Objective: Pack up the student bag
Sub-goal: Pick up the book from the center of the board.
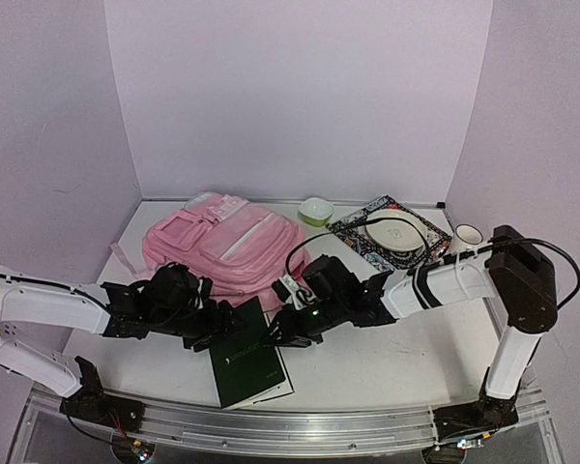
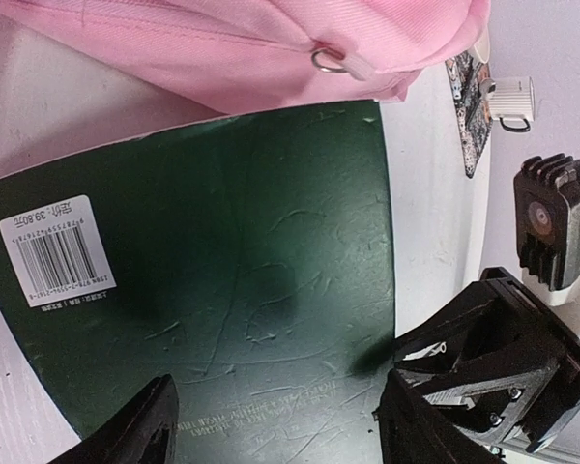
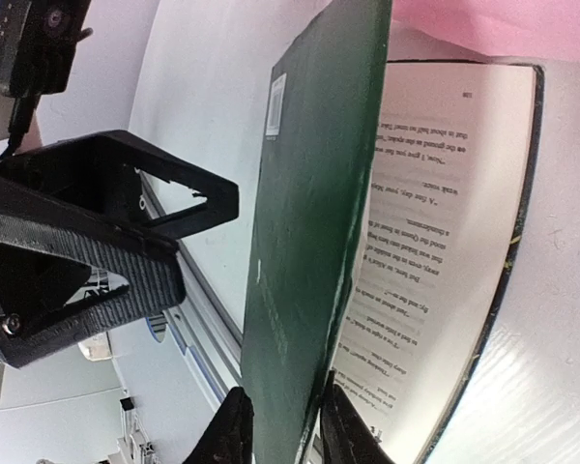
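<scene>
Green book sits nearest, by the front edge of the surface, far end up against the student bag. Right tool is clamped on the cover only: cover raised, page block flat below. Left tool hovers over the same cover, fingers apart, gripping nothing. The bag lies flat just behind; can't tell if any zip is open. Beyond it: green bowl, patterned board carrying a white dish, white cup. Risks: lifting by the cover alone lets the pages hang and swing, or the thin pinch slips; tools are close, could collide; pushing may just shove the soft bag.
</scene>
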